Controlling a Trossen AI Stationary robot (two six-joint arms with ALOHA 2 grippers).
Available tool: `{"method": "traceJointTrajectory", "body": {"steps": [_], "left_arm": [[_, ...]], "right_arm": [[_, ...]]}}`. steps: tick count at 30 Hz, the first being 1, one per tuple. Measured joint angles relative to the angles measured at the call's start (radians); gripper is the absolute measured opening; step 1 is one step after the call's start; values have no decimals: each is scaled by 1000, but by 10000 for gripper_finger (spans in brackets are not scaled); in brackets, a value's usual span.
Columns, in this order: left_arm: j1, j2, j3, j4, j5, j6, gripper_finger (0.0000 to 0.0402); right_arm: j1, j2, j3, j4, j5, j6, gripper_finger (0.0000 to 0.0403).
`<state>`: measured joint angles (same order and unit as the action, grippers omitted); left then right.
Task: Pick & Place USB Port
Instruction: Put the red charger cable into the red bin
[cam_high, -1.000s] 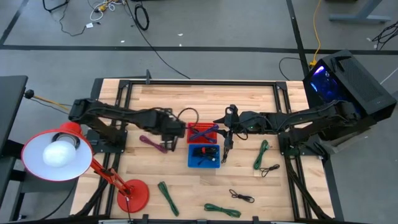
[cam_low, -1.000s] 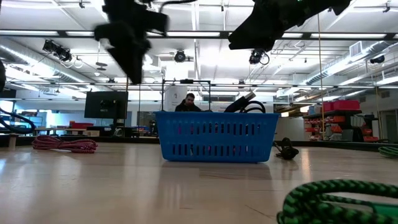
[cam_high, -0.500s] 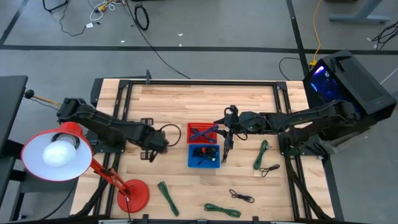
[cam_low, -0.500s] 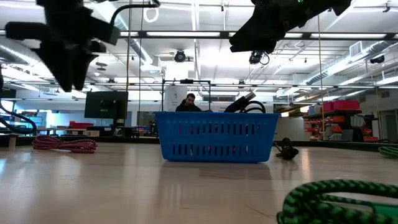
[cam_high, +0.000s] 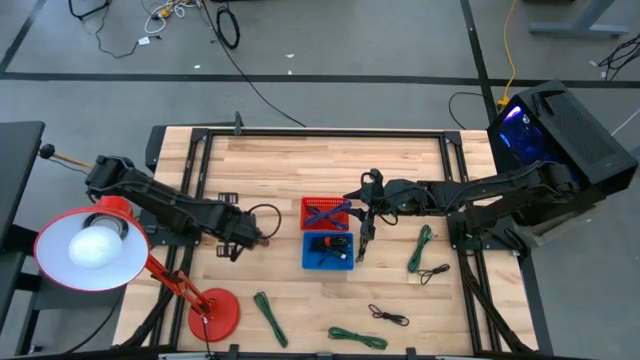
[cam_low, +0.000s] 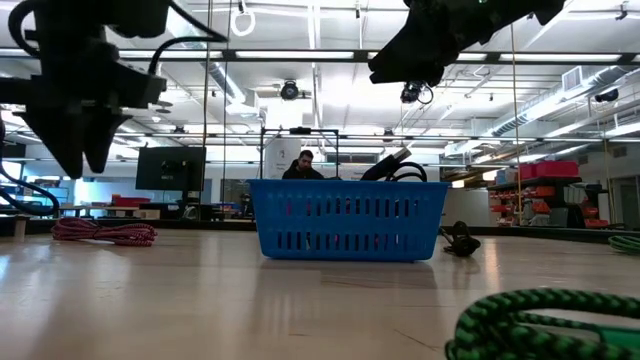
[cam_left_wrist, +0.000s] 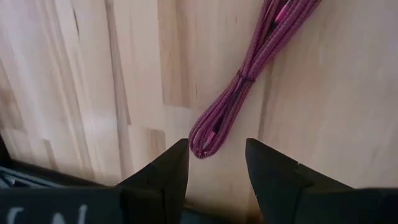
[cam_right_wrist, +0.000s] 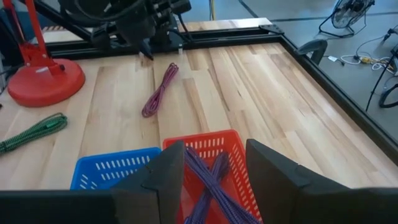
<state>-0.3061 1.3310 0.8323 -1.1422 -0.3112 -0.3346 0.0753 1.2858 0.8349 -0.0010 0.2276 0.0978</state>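
A magenta cable bundle (cam_left_wrist: 242, 81) lies flat on the wooden table, left of the baskets; it also shows in the low view (cam_low: 103, 232) and the right wrist view (cam_right_wrist: 159, 90). My left gripper (cam_left_wrist: 214, 146) is open above the bundle's one end, a finger on either side, well clear of the table in the low view (cam_low: 78, 150). My right gripper (cam_right_wrist: 214, 149) is open and empty, held high by the right side of the baskets (cam_high: 363, 238). A red basket (cam_high: 326, 213) holds purple and blue cables. A blue basket (cam_high: 328, 250) in front of it holds a black cable.
A red desk lamp (cam_high: 90, 250) stands at the near left, its base (cam_high: 213, 313) close to the front edge. Green cable bundles (cam_high: 420, 248) (cam_high: 270, 315) (cam_high: 357, 337) and black cables (cam_high: 388, 317) (cam_high: 433, 272) lie on the near and right parts of the table.
My left gripper has gone from beside the red basket toward the table's left and near edges and come somewhat lower, ending over the magenta cable. The cable has stayed where it was.
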Motion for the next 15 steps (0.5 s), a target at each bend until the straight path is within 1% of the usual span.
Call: {"method": "traceJointTrajectory", "body": {"steps": [4, 8, 15], "left_arm": [[0, 1, -32, 35, 25, -2, 165], [-1, 1, -57, 71, 91, 11, 165], [-2, 1, -73, 78, 99, 15, 165]], "right_arm": [[0, 0, 0, 0, 0, 0, 174], [0, 0, 0, 0, 0, 2, 174], [0, 0, 0, 0, 0, 2, 174]]}}
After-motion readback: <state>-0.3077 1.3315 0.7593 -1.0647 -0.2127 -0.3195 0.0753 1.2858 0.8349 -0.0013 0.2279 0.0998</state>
